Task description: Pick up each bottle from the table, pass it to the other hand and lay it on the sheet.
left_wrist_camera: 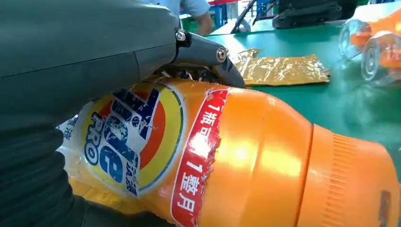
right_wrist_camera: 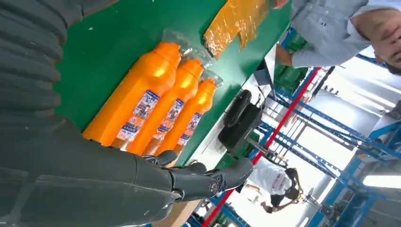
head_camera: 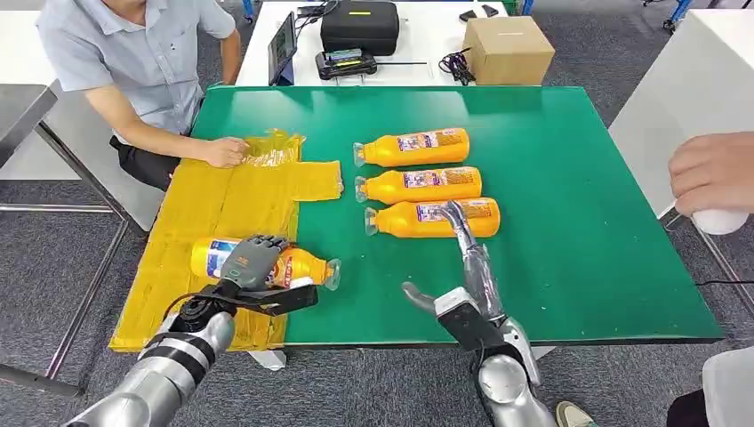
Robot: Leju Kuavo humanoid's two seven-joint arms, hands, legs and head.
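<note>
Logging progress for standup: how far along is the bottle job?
Done: nothing lies released on the sheet yet. In hand: the left hand holds one bottle over the sheet's edge. Left: three bottles in a row on the table, the open right hand beside the nearest.

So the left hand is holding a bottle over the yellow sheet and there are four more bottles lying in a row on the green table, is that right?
Not quite: three bottles, not four, lie in a row on the green table, as the head view shows: far, middle and near. The rest holds: the left hand holds a bottle over the yellow sheet.
</note>
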